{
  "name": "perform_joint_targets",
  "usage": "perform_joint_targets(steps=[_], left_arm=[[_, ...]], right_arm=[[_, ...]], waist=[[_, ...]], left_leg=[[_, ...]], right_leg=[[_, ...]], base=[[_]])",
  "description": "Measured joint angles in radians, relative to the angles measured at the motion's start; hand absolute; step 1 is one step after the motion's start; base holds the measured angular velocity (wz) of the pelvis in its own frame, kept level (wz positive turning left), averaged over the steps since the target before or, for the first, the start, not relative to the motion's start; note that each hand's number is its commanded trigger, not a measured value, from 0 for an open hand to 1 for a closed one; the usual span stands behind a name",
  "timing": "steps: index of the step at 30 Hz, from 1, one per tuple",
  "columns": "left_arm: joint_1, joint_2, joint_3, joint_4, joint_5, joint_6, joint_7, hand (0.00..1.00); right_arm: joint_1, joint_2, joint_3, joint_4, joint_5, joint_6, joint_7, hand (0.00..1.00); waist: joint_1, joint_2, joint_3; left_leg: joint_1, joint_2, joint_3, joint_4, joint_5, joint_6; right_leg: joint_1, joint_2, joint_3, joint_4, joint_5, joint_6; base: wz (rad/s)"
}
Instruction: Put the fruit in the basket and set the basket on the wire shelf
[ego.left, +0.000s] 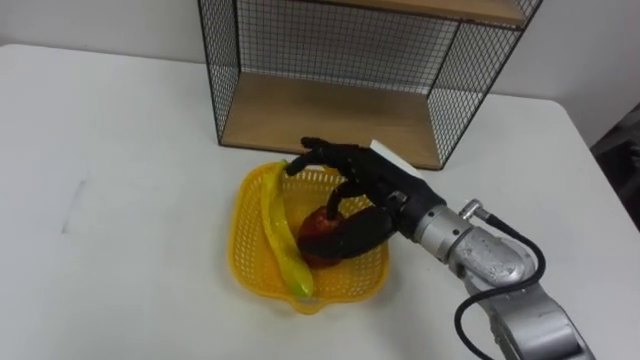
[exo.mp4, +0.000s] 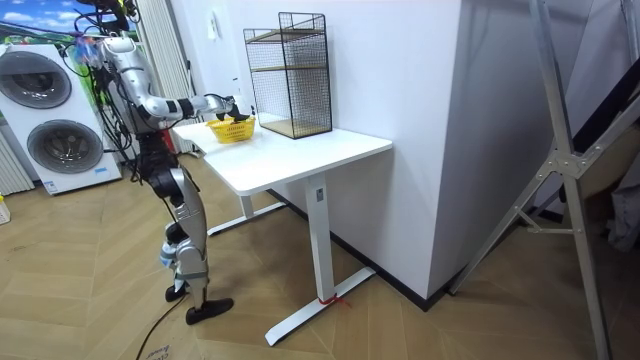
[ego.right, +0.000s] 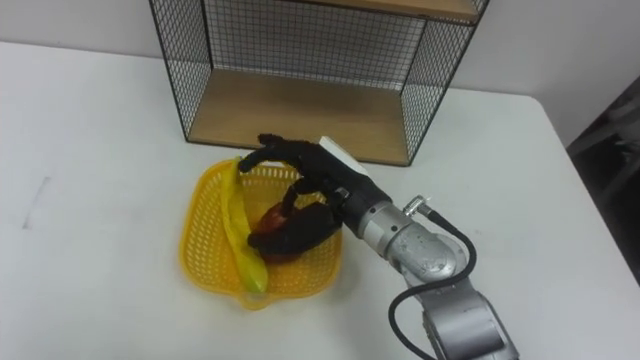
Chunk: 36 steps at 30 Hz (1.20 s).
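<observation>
Fruit was in the basket (ego.left: 246, 232), mid-frame on the white worktop (ego.left: 110, 150). A banana (ego.left: 280, 235) lay along its left wall, and a red fruit (ego.left: 318, 228) sat right of centre. The right hand (ego.left: 368, 190) reached in from the lower right and was curled round that red fruit, fingers arched over the top, thumb tucked in below. I couldn't tell whether it was squeezing hard or barely touching.

Plenty could have gone wrong from there. Had the hand lifted before fully letting go, the red fruit would likely have come back out with it. A finger catching the mesh wall could have dragged or tipped what looked like a light basket. The banana's lower tip rode up by the near rim, so a tilted lift might have slid it out. The wire shelf (ego.left: 320, 115) stood just above the basket in frame, so an upward sweep risked clipping it.

Both eye views gave the grip and the basket's contents. The room view gave the robot standing at the worktop's left end, arm stretched out, and the shelf's full height with its upper tier.
</observation>
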Motion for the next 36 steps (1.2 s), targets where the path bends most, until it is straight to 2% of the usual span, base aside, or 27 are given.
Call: perform_joint_targets(steps=[5,8,11,14,16,17,20,22,23,25,28,30,32,34,35,36], left_arm=[[0.001,-0.001,0.003,0.002,-0.037,0.000,-0.001,0.00],[0.004,-0.001,0.004,0.008,-0.052,0.000,-0.001,0.00],[0.026,-0.002,0.026,0.016,-0.131,-0.004,0.010,0.00],[0.051,-0.007,0.094,0.029,-0.245,-0.006,0.048,0.00],[0.062,-0.009,0.177,0.064,-0.352,-0.018,0.086,0.00],[0.064,-0.009,0.196,0.064,-0.379,-0.019,0.098,0.00],[0.086,-0.008,0.286,0.064,-0.539,-0.032,0.178,0.00],[0.094,-0.009,0.378,0.055,-0.689,-0.045,0.252,0.00],[0.096,-0.009,0.395,0.047,-0.724,-0.047,0.275,0.00],[0.117,-0.014,0.462,-0.031,-0.831,-0.051,0.365,0.00],[0.118,-0.019,0.548,-0.144,-0.884,-0.077,0.484,0.00],[0.117,-0.018,0.573,-0.218,-0.887,-0.092,0.569,0.00],[0.121,-0.020,0.574,-0.319,-0.883,-0.101,0.645,0.00],[0.120,-0.020,0.574,-0.489,-0.856,-0.121,0.734,0.00],[0.119,-0.020,0.574,-0.533,-0.855,-0.128,0.755,0.00],[0.115,-0.020,0.573,-0.609,-0.834,-0.148,0.790,0.00]], right_arm=[[0.004,0.000,0.000,0.000,0.003,0.000,-0.002,0.00],[0.023,0.000,-0.003,0.010,0.010,-0.010,-0.025,0.00],[0.035,0.000,-0.009,0.026,0.053,-0.018,-0.059,0.00],[0.056,0.002,-0.044,0.027,0.103,-0.017,-0.089,0.00],[0.070,-0.007,-0.078,0.031,0.138,-0.017,-0.109,0.00],[0.075,-0.011,-0.084,0.033,0.146,-0.016,-0.119,0.00],[0.095,-0.018,-0.126,0.034,0.165,-0.015,-0.178,0.00],[0.101,-0.019,-0.169,0.029,0.216,-0.012,-0.229,0.00],[0.101,-0.019,-0.179,0.025,0.227,-0.011,-0.245,0.00],[0.109,-0.019,-0.215,0.015,0.239,-0.010,-0.298,0.00],[0.143,-0.022,-0.281,-0.011,0.271,-0.007,-0.349,0.00],[0.153,-0.022,-0.315,-0.027,0.273,-0.007,-0.384,0.00],[0.169,-0.022,-0.341,-0.039,0.272,-0.007,-0.421,0.00],[0.181,-0.019,-0.370,-0.047,0.268,-0.007,-0.467,0.00],[0.182,-0.019,-0.372,-0.047,0.267,-0.007,-0.478,0.00],[0.185,-0.013,-0.377,-0.047,0.254,-0.008,-0.496,0.00]], waist=[[-0.002,0.002,-0.0005],[-0.006,0.006,-0.0022],[-0.008,0.011,-0.0047],[-0.007,0.011,-0.0063],[-0.005,0.011,-0.0066],[-0.005,0.011,-0.0067],[-0.004,0.016,-0.0032],[0.000,0.024,-0.0039],[0.000,0.026,-0.0041],[-0.001,0.037,-0.0066],[0.000,0.051,-0.0093],[-0.003,0.060,-0.0113],[0.000,0.067,-0.0170],[0.000,0.069,-0.0171],[-0.001,0.067,-0.0186],[-0.001,0.069,-0.0172]], left_leg=[[-0.002,0.006,-0.006,0.002,0.000,0.000],[-0.001,0.001,-0.015,-0.001,0.000,-0.001],[0.004,0.001,-0.013,-0.001,0.000,-0.001],[0.007,0.000,-0.017,0.003,0.000,-0.001],[0.008,-0.001,-0.020,0.004,0.000,0.000],[0.009,-0.001,-0.022,0.004,0.000,0.000],[0.020,0.000,-0.023,0.000,0.001,0.002],[0.022,-0.002,-0.025,-0.002,0.002,0.003],[0.022,-0.002,-0.025,-0.002,0.002,0.004],[0.021,-0.003,-0.027,-0.001,0.002,0.004],[0.020,-0.004,-0.039,-0.001,0.004,0.004],[0.019,-0.004,-0.038,-0.001,0.004,0.004],[0.019,-0.004,-0.038,-0.002,0.004,0.004],[0.017,-0.003,-0.038,-0.002,0.005,0.003],[0.018,-0.003,-0.038,-0.001,0.005,0.003],[0.020,-0.003,-0.038,-0.002,0.005,0.003]], right_leg=[[0.000,-0.001,-0.010,0.000,0.000,0.000],[0.006,0.000,-0.017,0.000,0.000,0.000],[0.012,-0.001,-0.021,0.001,0.000,0.000],[0.016,-0.001,-0.013,0.001,0.000,0.000],[0.018,-0.004,-0.014,0.001,0.000,0.000],[0.019,-0.004,-0.014,0.001,0.000,0.000],[0.029,-0.009,-0.023,0.000,0.000,0.000],[0.031,-0.010,-0.020,0.001,0.000,0.000],[0.031,-0.011,-0.020,0.001,0.000,0.000],[0.031,-0.010,-0.017,0.001,0.000,0.001],[0.032,-0.012,-0.025,0.002,0.000,0.001],[0.031,-0.012,-0.026,0.002,0.000,0.001],[0.030,-0.014,-0.034,0.003,-0.001,0.001],[0.028,-0.013,-0.033,0.004,-0.001,0.002],[0.029,-0.013,-0.033,0.005,-0.001,0.002],[0.030,-0.012,-0.032,0.004,-0.001,0.002]], base=[[0.01],[0.09],[0.00],[0.00],[0.00],[0.03],[0.03],[0.02],[0.00],[0.02],[0.10],[0.00],[0.00],[0.00],[0.00],[0.00]])
